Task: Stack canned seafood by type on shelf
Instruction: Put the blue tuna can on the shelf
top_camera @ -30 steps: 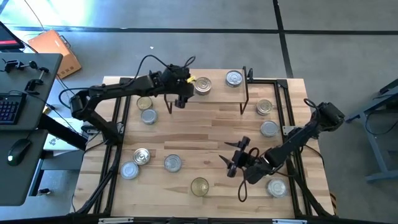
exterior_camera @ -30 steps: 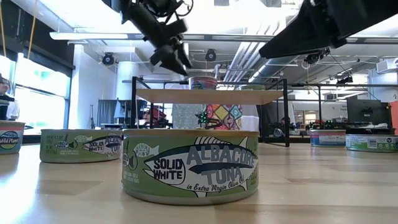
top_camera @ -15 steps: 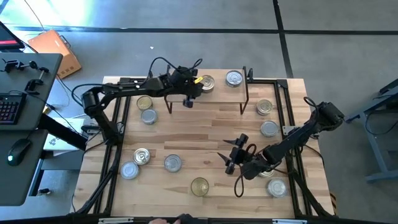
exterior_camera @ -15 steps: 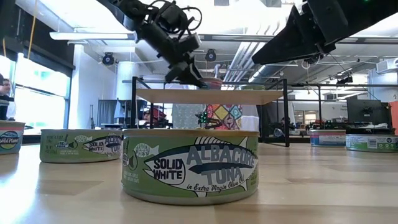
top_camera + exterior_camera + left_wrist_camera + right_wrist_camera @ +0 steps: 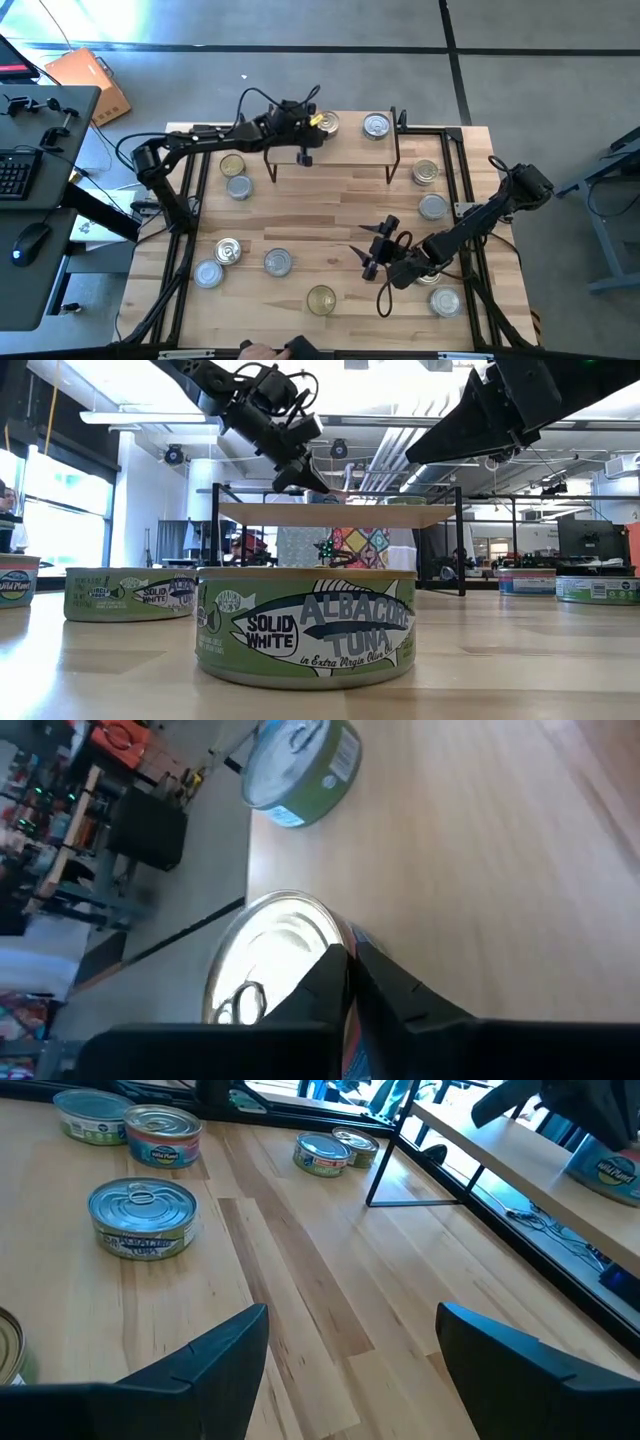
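Your left gripper [image 5: 305, 140] sits closed beside the pull-ring tin [image 5: 275, 955] on the shelf [image 5: 345, 147], gripping nothing, so watch it doesn't nudge that tin off the edge, while your right gripper [image 5: 345, 1345] waits open over the table [image 5: 330, 215].

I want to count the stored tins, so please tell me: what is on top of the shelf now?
Two tins stand on the shelf: one silver-topped tin alone, and one tin under the left gripper, whose closed fingers partly cover it. Its label is blue and red.
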### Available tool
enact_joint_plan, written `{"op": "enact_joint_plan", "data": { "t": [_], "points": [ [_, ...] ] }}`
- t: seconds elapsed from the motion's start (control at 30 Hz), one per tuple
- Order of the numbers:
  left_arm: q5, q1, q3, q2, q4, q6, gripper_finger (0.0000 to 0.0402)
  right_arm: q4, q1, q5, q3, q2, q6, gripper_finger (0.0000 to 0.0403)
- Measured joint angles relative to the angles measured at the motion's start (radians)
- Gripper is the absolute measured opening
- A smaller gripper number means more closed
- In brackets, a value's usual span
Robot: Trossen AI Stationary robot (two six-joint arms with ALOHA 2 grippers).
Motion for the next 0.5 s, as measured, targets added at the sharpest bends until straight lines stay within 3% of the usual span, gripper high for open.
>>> {"op": "enact_joint_plan", "data": {
  "t": [0.3,0.5],
  "points": [
    [0.106,0.011,0.0,0.0,0.005,0.063,0.0003,-0.006,0.0,0.0,0.0,0.0,0.018,0.0281],
    [0.118,0.013,0.0,0.0,0.006,0.094,0.0003,-0.005,0.0,0.0,0.0,0.0,0.019,0.0281]
  ]
}}
